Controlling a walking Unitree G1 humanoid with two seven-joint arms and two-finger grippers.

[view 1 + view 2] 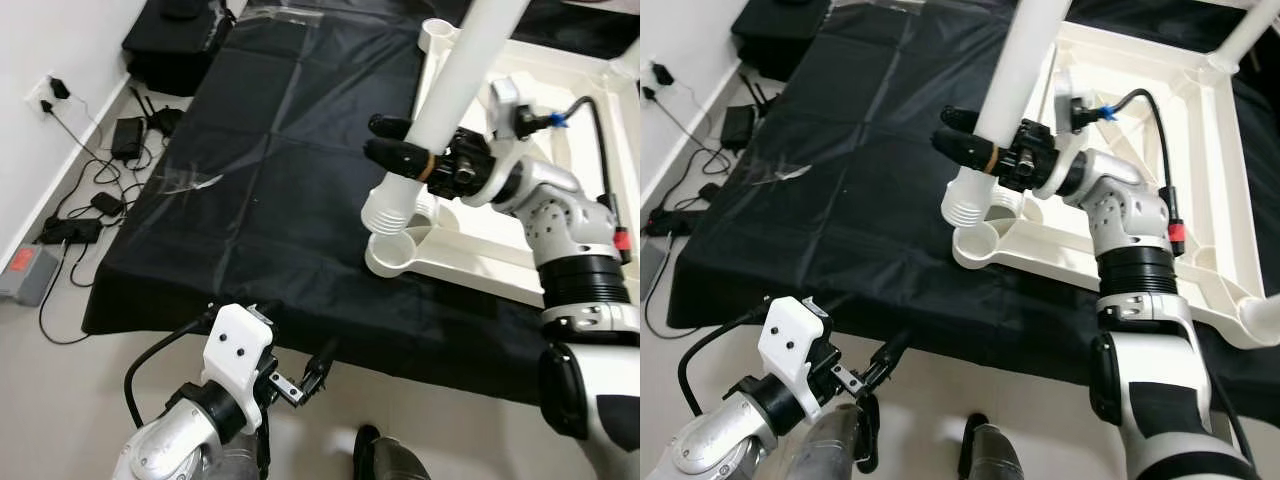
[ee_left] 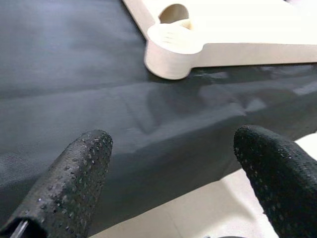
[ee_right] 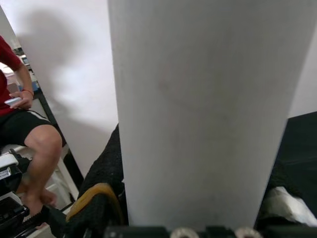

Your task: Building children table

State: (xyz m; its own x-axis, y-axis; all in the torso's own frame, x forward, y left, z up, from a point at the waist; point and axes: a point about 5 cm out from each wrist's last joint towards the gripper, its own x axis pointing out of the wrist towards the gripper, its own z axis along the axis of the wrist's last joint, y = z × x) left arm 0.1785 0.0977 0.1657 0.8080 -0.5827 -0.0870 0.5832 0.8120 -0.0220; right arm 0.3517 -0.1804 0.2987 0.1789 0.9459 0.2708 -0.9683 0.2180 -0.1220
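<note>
**A:** Leg first: where is the table leg (image 1: 455, 85)?

**B:** It's a smooth white round tube, tilted, with its ribbed threaded end just above the corner socket (image 1: 392, 252) of the tabletop (image 1: 1140, 150). The right gripper (image 1: 395, 140) is clamped around it above the threads.

**A:** And the tabletop?

**B:** White moulded plastic, lying upside down with raised rims and a round cup-shaped socket at each corner. It rests on a glossy, creased black sheet (image 1: 270, 180).

**A:** The other arm?

**B:** The left gripper (image 2: 173, 173) hangs off the sheet's near edge, well short of the socket, its knobbly black fingers (image 2: 74, 178) spread apart around nothing. Cables and adapters (image 1: 110, 170) lie by the wall to the left of the sheet.
</note>
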